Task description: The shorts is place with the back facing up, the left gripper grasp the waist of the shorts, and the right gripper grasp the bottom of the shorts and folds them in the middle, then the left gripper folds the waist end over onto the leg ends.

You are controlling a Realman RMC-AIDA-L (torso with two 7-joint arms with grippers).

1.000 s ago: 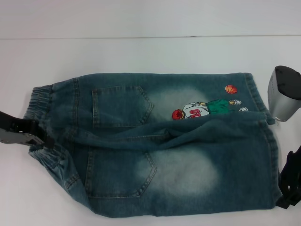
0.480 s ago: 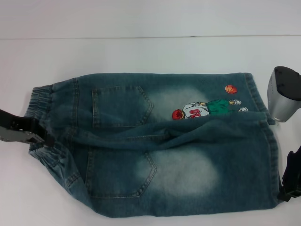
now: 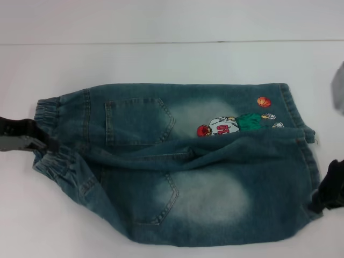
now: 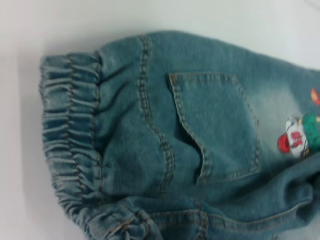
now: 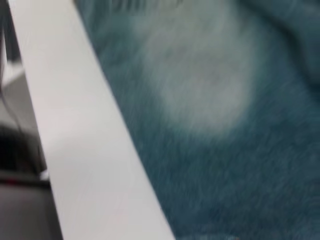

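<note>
Denim shorts (image 3: 183, 166) back-up on white table (image 3: 161, 59), left gripper (image 3: 45, 144) at elastic waist (image 4: 67, 145) on left, right gripper (image 3: 322, 199) at leg hem on right, finger closure on both unclear

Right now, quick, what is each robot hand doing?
Left end effector: at the waistband of the shorts; grip cannot be told.
Right end effector: at the leg hem; grip cannot be told.
</note>
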